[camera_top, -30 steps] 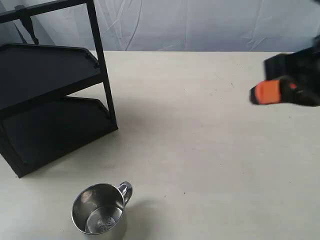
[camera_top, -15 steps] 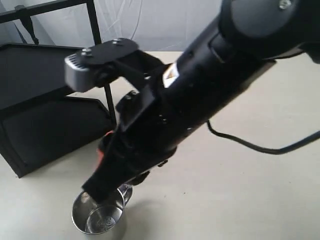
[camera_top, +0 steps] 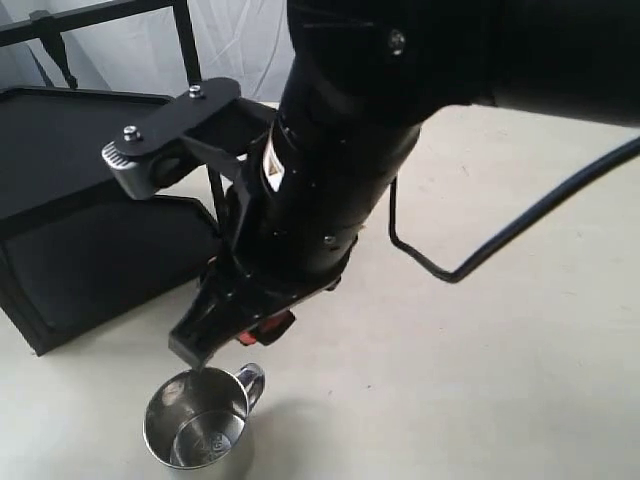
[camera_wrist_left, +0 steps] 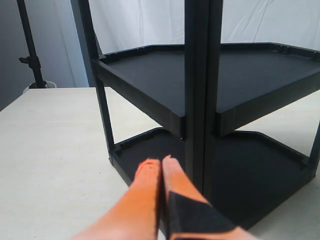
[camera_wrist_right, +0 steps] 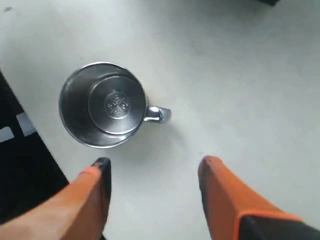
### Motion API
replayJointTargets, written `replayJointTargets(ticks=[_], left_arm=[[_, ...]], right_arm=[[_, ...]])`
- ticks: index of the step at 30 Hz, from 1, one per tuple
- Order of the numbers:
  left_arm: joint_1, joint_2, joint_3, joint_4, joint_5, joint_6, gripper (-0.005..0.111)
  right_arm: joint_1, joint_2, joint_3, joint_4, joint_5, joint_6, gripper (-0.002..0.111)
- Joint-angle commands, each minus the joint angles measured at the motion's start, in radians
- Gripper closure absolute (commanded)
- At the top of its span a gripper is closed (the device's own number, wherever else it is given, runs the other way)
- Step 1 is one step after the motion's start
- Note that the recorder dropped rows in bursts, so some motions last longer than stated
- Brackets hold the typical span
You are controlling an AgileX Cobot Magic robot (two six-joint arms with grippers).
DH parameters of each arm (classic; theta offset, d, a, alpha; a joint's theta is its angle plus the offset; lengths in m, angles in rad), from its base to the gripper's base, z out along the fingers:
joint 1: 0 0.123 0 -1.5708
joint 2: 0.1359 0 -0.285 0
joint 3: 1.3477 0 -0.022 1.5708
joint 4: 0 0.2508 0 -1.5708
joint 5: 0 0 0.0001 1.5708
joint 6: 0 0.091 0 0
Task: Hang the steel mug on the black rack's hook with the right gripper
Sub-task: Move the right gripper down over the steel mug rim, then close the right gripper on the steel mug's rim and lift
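Note:
The steel mug [camera_top: 196,431] stands upright on the white table near the front edge, handle toward the right; from above, the steel mug [camera_wrist_right: 102,104] shows its stamped base and loop handle. The right gripper [camera_top: 240,345] hangs just above and behind the mug on a thick black arm; its fingertips are mostly hidden in the exterior view. The right gripper [camera_wrist_right: 154,165] is open, empty, with the mug beyond its fingertips. The black rack [camera_top: 90,190] stands at the left. The left gripper [camera_wrist_left: 161,161] is shut and empty, facing the black rack [camera_wrist_left: 200,100] close up.
A black cable [camera_top: 470,255] loops off the right arm over the table. A white cloth backdrop [camera_top: 240,50] hangs behind the table. A thin black stand [camera_wrist_left: 31,55] rises at the far side in the left wrist view.
The right arm swept in from the right edge across the table and now hovers over the mug, slightly higher and more upright than half a second ago. The mug has not moved.

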Motion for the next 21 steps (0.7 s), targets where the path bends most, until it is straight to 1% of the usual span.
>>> replayJointTargets(ticks=[1, 3, 7, 13, 16, 21], left_arm=[[-0.001, -0.005, -0.002, 0.003, -0.004, -0.002, 0.105], [-0.001, -0.005, -0.002, 0.003, -0.004, -0.002, 0.105], [-0.001, -0.005, -0.002, 0.003, -0.004, -0.002, 0.105], [-0.001, -0.005, -0.002, 0.003, -0.004, -0.002, 0.105], [-0.001, -0.005, -0.002, 0.003, -0.004, -0.002, 0.105], [-0.001, -0.005, -0.002, 0.003, -0.004, -0.002, 0.105]], right_arm=[[0.002, 0.032, 0.005, -0.071, 0.094, 0.325, 0.055], [0.002, 0.047, 0.027, -0.058, 0.096, 0.420, 0.055], [0.002, 0.051, 0.061, 0.088, 0.060, 0.540, 0.055], [0.002, 0.051, 0.088, 0.197, -0.067, 0.761, 0.055], [0.004, 0.056, 0.114, 0.244, -0.126, 0.818, 0.055], [0.004, 0.124, 0.157, 0.332, -0.116, 0.818, 0.055]])
